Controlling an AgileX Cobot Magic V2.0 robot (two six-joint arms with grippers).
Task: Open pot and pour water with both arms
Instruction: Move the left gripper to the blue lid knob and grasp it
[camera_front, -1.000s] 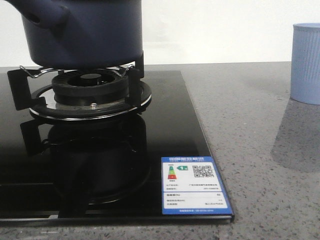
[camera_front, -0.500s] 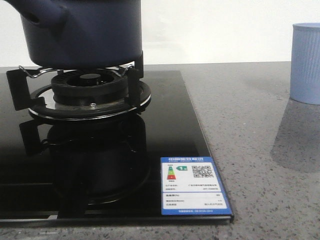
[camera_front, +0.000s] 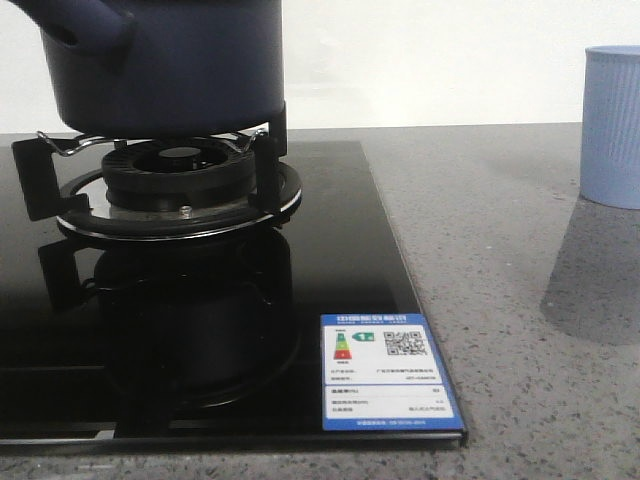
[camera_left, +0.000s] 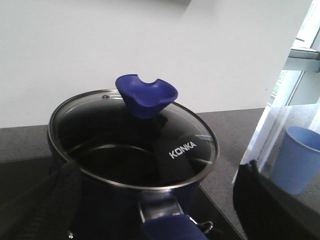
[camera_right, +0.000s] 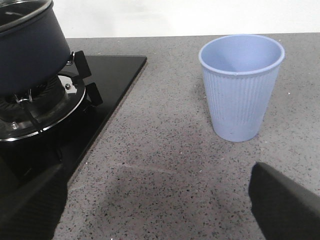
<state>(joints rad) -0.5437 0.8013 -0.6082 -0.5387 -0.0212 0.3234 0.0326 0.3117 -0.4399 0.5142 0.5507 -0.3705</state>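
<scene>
The dark navy pot (camera_front: 170, 70) sits on the gas burner (camera_front: 180, 185), its stubby handle (camera_front: 75, 22) pointing to the near left. In the left wrist view the pot (camera_left: 112, 202) wears a glass lid (camera_left: 100, 125) with a blue knob (camera_left: 146, 94). My left gripper (camera_left: 157, 172) is open, its black fingers (camera_left: 42, 200) standing either side of the pot handle (camera_left: 167, 227) without touching it. My right gripper (camera_right: 157, 190) is open over bare countertop, a short way from the light blue ribbed cup (camera_right: 241, 85). Neither gripper shows in the front view.
The burner stands on a black glass cooktop (camera_front: 340, 260) with a blue energy label (camera_front: 385, 370) at its near right corner. Grey speckled countertop (camera_front: 500, 300) runs to the right, where the cup (camera_front: 612, 125) stands. A white wall is behind.
Nothing has visibly moved apart from a shift of a few pixels in the front view; the pot stays on the burner.
</scene>
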